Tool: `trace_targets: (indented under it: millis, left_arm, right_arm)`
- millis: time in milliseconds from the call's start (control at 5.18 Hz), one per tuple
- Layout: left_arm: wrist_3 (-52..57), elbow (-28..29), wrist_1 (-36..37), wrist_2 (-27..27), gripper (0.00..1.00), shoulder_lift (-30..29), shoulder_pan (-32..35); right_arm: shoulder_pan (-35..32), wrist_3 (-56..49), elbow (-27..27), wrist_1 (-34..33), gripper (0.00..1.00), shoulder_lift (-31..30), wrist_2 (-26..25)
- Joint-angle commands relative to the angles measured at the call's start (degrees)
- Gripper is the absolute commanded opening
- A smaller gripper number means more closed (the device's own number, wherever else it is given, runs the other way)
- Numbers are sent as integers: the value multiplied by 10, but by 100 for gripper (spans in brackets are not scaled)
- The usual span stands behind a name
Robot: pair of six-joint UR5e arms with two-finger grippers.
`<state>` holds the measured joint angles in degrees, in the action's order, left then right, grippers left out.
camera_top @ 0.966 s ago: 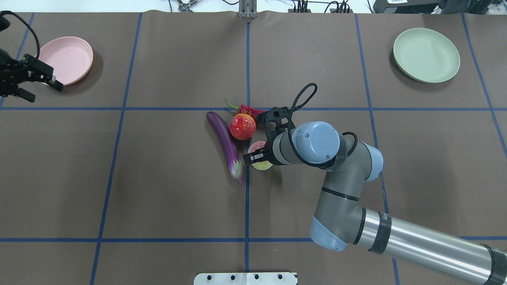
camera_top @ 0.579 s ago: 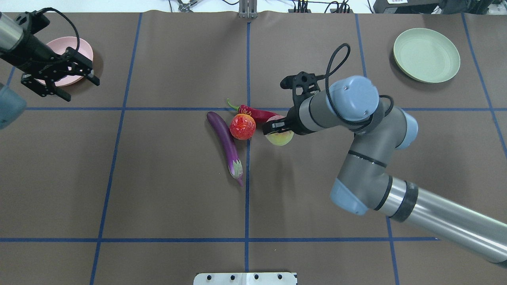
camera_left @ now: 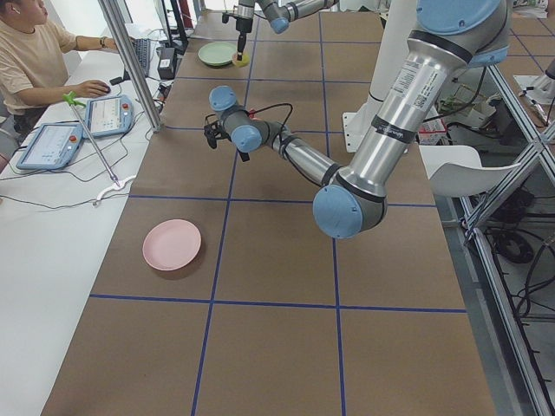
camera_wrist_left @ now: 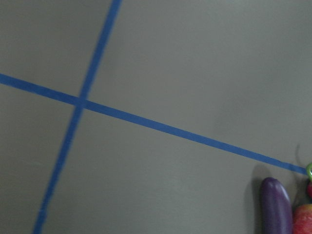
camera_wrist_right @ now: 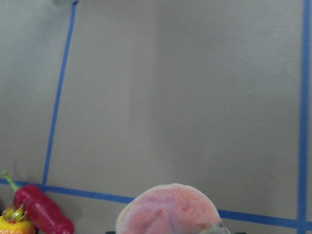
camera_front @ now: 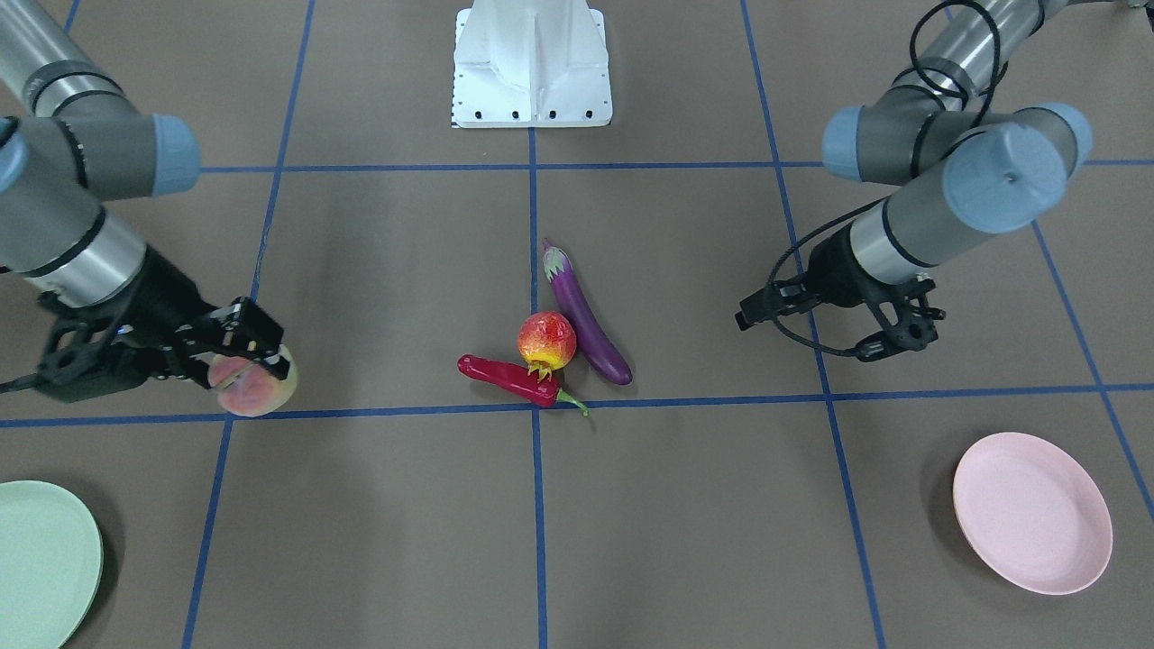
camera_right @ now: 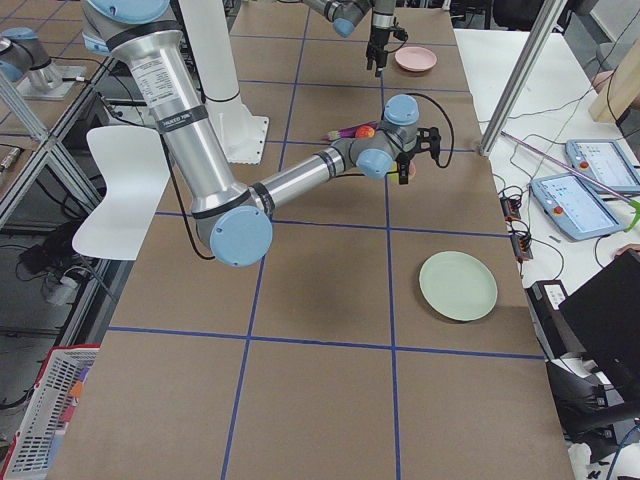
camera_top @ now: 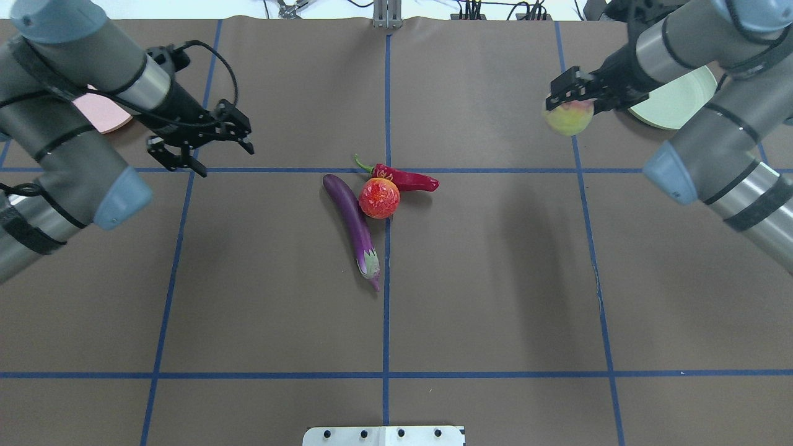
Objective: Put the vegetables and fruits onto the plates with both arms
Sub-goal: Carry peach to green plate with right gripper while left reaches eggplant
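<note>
Peach (camera_top: pixel 569 119), pinched by the right gripper (camera_top: pixel 571 101), has moved almost to the green plate (camera_top: pixel 684 106); the left gripper (camera_top: pixel 217 152) comes in spread.

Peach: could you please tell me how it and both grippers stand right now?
Right gripper shut on peach, aloft near green plate. Left gripper open, empty. Nothing blocking.

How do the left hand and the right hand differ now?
The right hand is shut on the peach; the left hand is open and empty. The right hand is on the green plate's side of the table, the left hand on the pink plate's side. Both are black, with two fingers.
</note>
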<state>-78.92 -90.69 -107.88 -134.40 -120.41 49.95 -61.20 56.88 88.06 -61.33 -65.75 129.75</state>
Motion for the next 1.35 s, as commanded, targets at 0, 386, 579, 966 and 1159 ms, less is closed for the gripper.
trace_targets:
  millis: [0,386,579,966,1159]
  left_arm:
    - [-56,-2,3,76,100,-46,-87]
    - [-50,12,5,148,99,-67,-147]
    - [-34,18,6,164,99,-69,-158]
    - [13,23,130,214,99,-131,-200]
    - [17,46,129,245,99,-145,-219]
  right_arm:
    - [-91,-109,-138,-1,0,6,13]
    - [-120,-164,-257,-8,0,37,-2]
    - [-116,-163,-304,-11,0,64,-46]
    - [-110,-164,-318,-11,22,63,-63]
    - [-102,-164,-318,-11,42,62,-64]
